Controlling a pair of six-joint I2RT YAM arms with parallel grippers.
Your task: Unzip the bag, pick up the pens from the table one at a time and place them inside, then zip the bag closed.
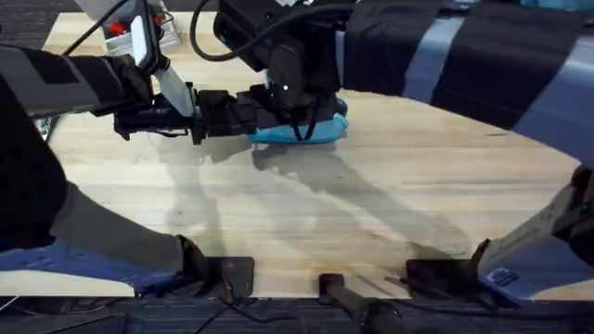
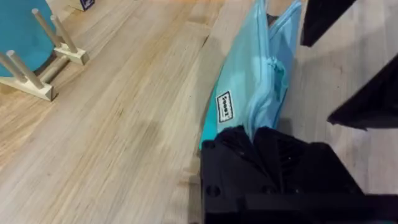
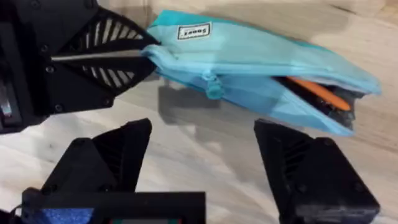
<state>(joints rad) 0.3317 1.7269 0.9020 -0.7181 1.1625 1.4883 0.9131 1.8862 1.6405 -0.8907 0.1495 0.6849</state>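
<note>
A light blue bag (image 3: pixel 261 59) lies on the pale plank desk (image 1: pixel 371 204) toward its far side, between two black robot arms. The left gripper (image 2: pixel 258 140) reaches in from the left and has its jaws clenched on one end of the bag, pinching the fabric near a small white label (image 2: pixel 224 107). The right gripper (image 3: pixel 199 149) hangs just above the bag's middle with its jaws released, spread wide and touching nothing. The bag's zipper is partly open: the pull (image 3: pixel 213 87) sits about halfway along, and the far half gapes. Inside that opening lies an orange pen (image 3: pixel 317 93), with something dark beside it that cannot be made out. Off to the left gripper's side, a blue disc (image 2: pixel 22 34) rests on a wooden stand (image 2: pixel 43 74) with upright pegs.
</note>
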